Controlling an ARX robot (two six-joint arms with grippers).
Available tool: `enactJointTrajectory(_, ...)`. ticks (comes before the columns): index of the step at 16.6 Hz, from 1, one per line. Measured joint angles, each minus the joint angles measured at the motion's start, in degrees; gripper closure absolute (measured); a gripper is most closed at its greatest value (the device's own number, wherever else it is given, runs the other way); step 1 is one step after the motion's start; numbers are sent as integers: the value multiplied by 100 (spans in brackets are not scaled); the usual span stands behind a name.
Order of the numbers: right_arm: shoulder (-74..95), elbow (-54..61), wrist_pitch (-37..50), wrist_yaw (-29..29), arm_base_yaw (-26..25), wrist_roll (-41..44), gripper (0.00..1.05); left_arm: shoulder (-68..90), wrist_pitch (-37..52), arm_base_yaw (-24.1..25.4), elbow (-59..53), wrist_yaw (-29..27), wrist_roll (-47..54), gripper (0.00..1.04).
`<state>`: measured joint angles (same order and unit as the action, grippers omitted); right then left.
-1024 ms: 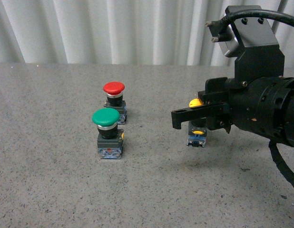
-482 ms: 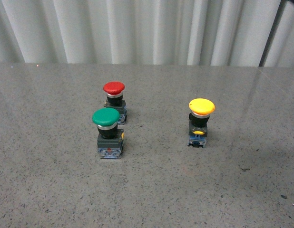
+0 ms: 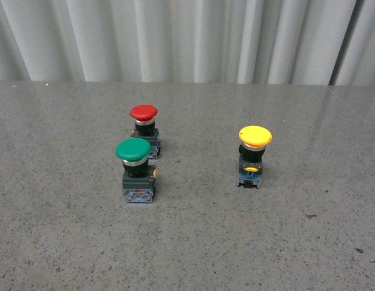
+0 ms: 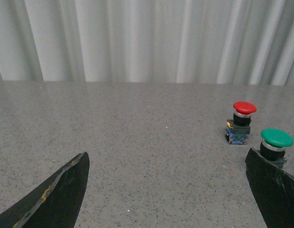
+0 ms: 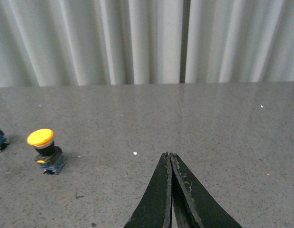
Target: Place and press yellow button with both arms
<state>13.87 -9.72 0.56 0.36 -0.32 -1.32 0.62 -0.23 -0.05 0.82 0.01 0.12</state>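
The green button and the red button stand upright on the speckled grey table, each with a smooth domed cap on a black body. Well to their right stands the yellow button, upright and free of both claws. Neither arm appears in the front view. The left gripper is spread wide, its scuffed black fingers cut off by the frame; one finger hides part of the green button. The right gripper is pressed closed on nothing, the yellow button well apart from its tips.
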Motion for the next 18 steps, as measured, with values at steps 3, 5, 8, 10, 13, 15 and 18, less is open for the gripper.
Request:
enactJointTrajectory(3,-846,280,-162,-37,31,52,103,0,2,0,0,-2,0,7)
enactJointTrajectory(5,-920,459,-164,-39,31,57,103,0,0,0,0,-2,0,7)
enactJointTrajectory(8,-1045,573,-109,-39,31,74,103,0,0,0,0,-2,0,7)
enactJointTrajectory(10,-1082,654,-107,-39,31,79,103,0,0,0,0,-2,0,7)
enactJointTrajectory(13,-1263,796,-42,-37,31,79,103,0,0,0,0,0,0,7)
enactJointTrajectory(15,-1335,898,-101,-44,31,96,103,0,-2,0,0,0,-2,7)
enactJointTrajectory(18,-1360,898,-81,-39,31,96,103,0,-2,0,0,0,-2,7)
